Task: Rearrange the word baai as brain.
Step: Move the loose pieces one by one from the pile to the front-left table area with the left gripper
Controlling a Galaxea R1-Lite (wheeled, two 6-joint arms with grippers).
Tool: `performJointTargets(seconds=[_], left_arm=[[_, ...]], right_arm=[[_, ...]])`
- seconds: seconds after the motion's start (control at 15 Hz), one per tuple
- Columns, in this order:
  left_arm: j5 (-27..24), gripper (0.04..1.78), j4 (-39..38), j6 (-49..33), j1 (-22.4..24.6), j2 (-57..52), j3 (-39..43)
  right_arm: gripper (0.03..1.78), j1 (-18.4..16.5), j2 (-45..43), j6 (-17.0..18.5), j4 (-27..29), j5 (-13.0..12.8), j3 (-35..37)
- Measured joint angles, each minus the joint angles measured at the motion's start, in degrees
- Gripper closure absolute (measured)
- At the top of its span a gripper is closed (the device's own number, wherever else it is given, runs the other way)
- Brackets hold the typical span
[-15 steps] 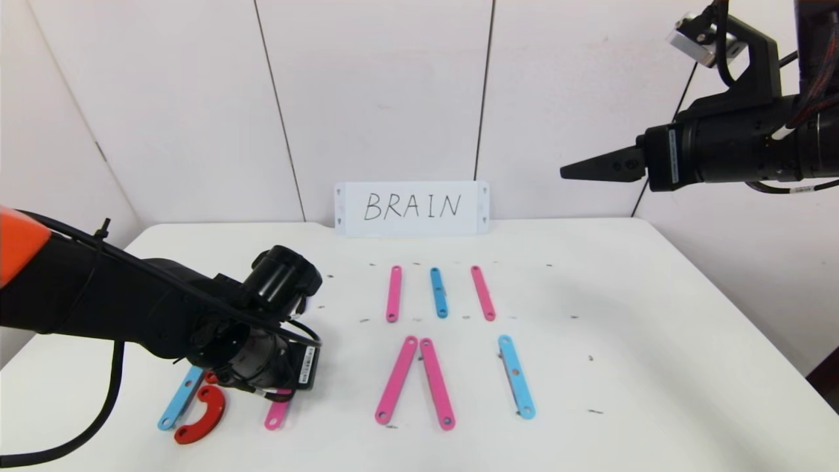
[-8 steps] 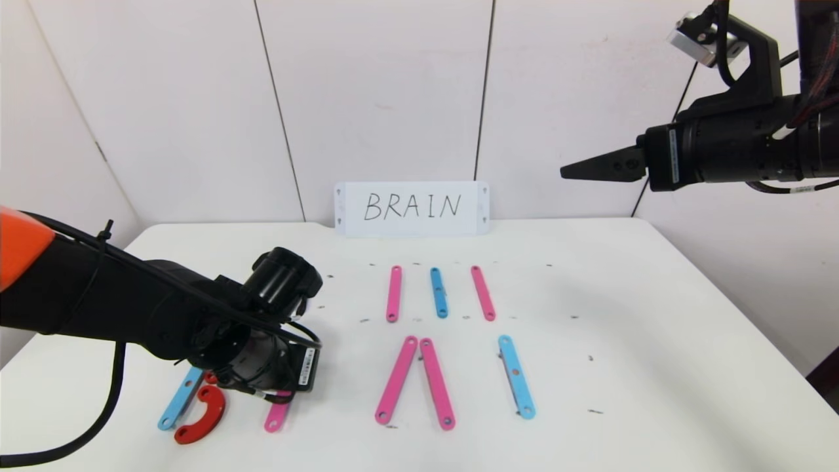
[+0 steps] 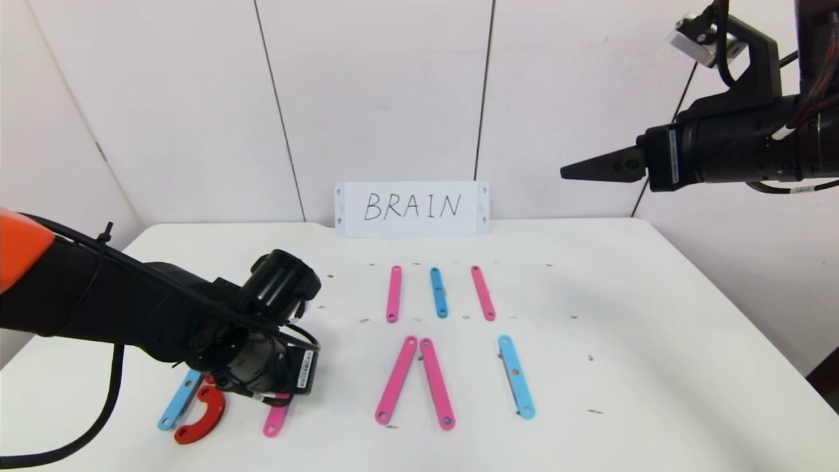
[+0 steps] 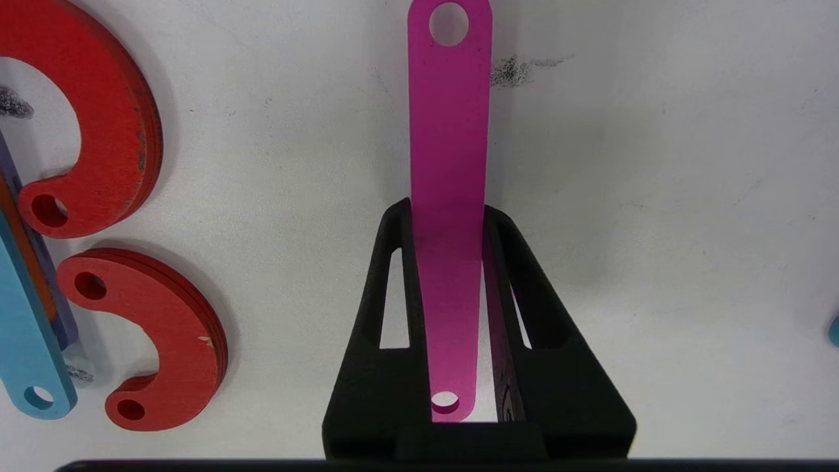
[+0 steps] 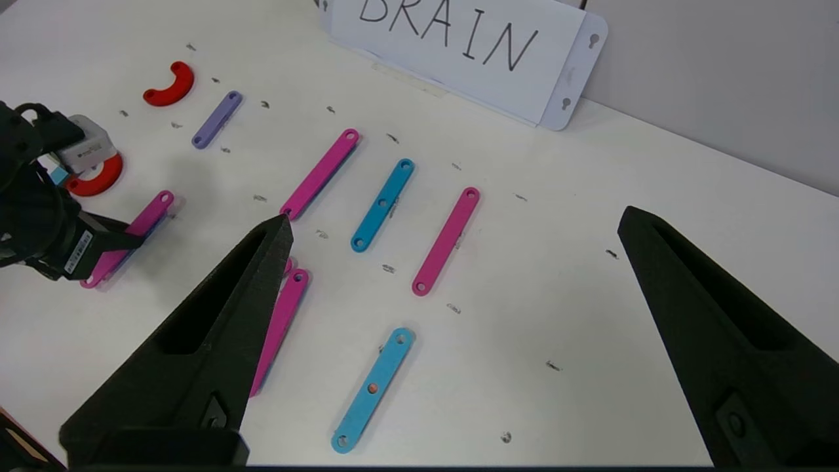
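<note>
The letters lie flat on the white table (image 3: 629,314). My left gripper (image 4: 449,211) is low at the front left, shut on a pink bar (image 4: 449,131) that lies on the table; the bar's near end shows in the head view (image 3: 275,419). Beside it lie two red curves (image 4: 131,144) (image 4: 177,341) and a light-blue bar (image 4: 26,328); the head view shows that light-blue bar (image 3: 178,398) and one red curve (image 3: 204,413). Two pink bars (image 3: 396,380) (image 3: 437,383) meet at their far ends mid-table. My right gripper (image 5: 455,216) is open, parked high at the right (image 3: 569,172).
A white BRAIN card (image 3: 411,208) stands at the back edge. In front of it lie a pink (image 3: 393,293), a blue (image 3: 438,292) and a pink bar (image 3: 482,293). A blue bar (image 3: 516,376) lies front right. A purple bar (image 5: 216,119) and a red curve (image 5: 169,84) lie at the far left.
My left gripper has shifted slightly toward the front left, and the pink bar has slid a little with it. The right arm has not moved.
</note>
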Motion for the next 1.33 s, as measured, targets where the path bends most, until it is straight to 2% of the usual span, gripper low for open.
performJointTargets(seconds=[0.73,0.87,1.07,1.33], left_arm=[[-0.11,1.53,0.07,-1.15,0.0,-0.15,-0.28],[-0.11,1.48,0.05,-1.16,0.0,-0.2,-0.28],[-0.11,1.21,0.05,-1.15,0.0,-0.2,-0.22],[-0.09,0.54,0.05,-1.15,-0.01,-0.2,-0.22]], right_arm=[[0.07,0.0,-0.11,0.0,0.04,0.02,-0.04],[0.07,0.0,-0.11,0.06,0.06,0.26,-0.04],[0.07,0.0,-0.09,0.06,0.06,0.28,-0.04],[0.07,0.02,0.02,0.06,0.06,0.28,-0.01]])
